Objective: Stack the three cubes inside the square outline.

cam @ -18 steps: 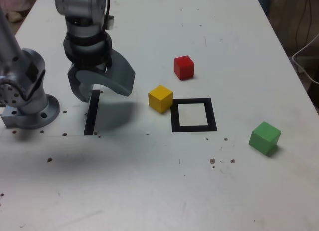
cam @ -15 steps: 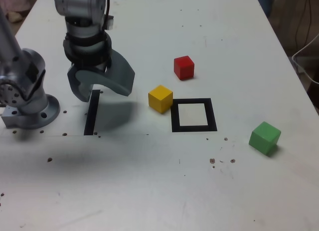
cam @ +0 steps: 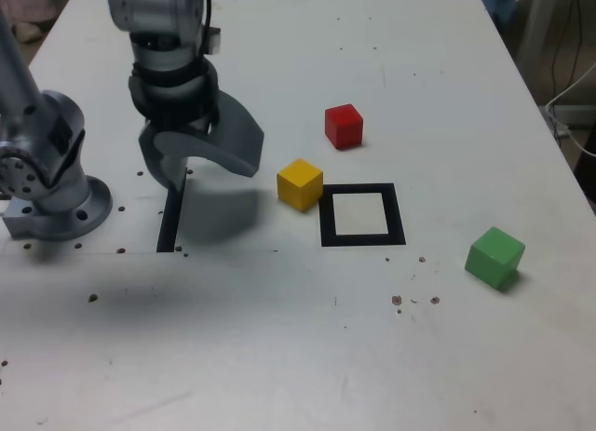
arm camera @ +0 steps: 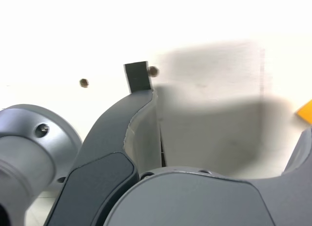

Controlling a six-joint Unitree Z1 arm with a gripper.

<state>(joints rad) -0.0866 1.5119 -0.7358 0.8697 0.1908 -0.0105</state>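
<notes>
In the exterior view the yellow cube (cam: pixel 300 183) sits just off the left border of the square outline (cam: pixel 362 215), whose white inside holds nothing. The red cube (cam: pixel 344 126) lies farther back, and the green cube (cam: pixel 494 256) rests apart on the exterior view's right. My gripper (cam: pixel 207 175) hangs open over the table to the left of the yellow cube, with nothing between its dark grey fingers. The wrist view shows my gripper (arm camera: pixel 226 113) spread wide, with a sliver of the yellow cube (arm camera: pixel 306 112) at the picture's edge.
A straight black strip (cam: pixel 170 217) lies on the table under the gripper's left finger; its end (arm camera: pixel 136 75) shows in the wrist view. The arm's metal base (cam: pixel 51 184) stands at the exterior view's left. Small dark specks dot the white table (cam: pixel 279 338).
The gripper has shifted a little toward the exterior view's right, closer to the yellow cube, still open. The cubes have not moved.
</notes>
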